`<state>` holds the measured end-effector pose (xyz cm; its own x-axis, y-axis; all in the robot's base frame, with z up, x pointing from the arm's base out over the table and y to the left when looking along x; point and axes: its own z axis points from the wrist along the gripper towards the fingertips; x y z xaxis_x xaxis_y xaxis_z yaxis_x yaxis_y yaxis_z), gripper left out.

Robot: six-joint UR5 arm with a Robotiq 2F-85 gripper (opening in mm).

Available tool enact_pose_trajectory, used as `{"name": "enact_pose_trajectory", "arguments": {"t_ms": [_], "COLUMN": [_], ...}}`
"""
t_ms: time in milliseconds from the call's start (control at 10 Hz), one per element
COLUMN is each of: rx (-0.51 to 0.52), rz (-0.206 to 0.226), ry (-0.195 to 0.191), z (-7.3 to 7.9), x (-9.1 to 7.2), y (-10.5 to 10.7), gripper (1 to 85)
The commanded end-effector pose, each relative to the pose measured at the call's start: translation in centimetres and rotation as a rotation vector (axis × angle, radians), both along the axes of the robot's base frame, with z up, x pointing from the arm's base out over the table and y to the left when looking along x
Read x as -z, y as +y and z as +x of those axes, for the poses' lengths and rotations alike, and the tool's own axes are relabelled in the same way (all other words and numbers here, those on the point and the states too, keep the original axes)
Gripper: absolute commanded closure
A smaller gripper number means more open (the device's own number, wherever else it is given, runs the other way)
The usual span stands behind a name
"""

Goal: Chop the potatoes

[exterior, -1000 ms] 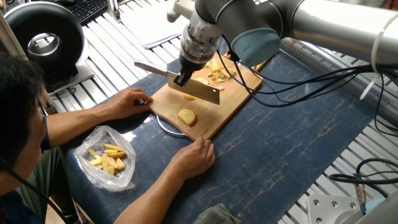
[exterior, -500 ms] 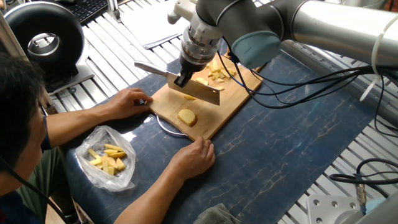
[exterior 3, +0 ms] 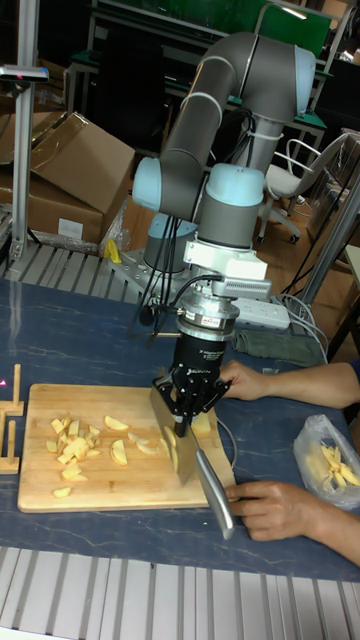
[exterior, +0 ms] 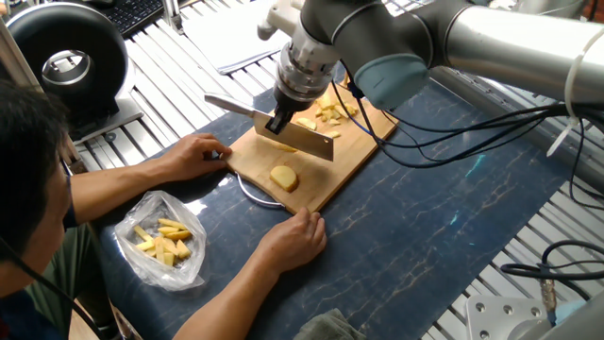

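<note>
Tool [exterior: 278, 121] clamped on steel cleaver [exterior: 283, 130]; rounded pale potatoes [exterior: 284, 178] on wooden board [exterior: 349, 151].

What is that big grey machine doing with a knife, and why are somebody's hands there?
That is a robot arm. Its gripper is a two-fingered claw, shut on a knife. It holds the blade over a wooden cutting board to chop the potatoes. Cut pieces lie at the far end. A person's hands hold the board's near end. A plastic bag of yellow pieces sits beside them. One picture looks down from above the table; the tall one looks across the table from the other side, showing the whole arm.
</note>
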<state>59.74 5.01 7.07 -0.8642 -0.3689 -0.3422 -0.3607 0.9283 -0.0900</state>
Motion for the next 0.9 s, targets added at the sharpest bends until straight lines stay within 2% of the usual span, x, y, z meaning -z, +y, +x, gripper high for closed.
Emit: {"name": "enact_pose_trajectory", "arguments": {"t_ms": [0,300,400,600,700,800], "rx": [0.017,-0.002,-0.017,-0.075,-0.111,-0.088], "rz": [0.015,0.025,0.022,-0.019,-0.039,-0.026], "ry": [-0.027,-0.051,-0.047,0.008,0.039,0.073], "z": [0.1,-0.2,-0.7,-1.3,-0.4,0.1], "x": [0.7,1.3,0.9,-2.1,-3.8,-4.6], "y": [0.4,-0.1,-0.8,-2.9,-4.0,-3.7], "gripper": [84.7,84.7,84.7,84.7,84.7,84.7]}}
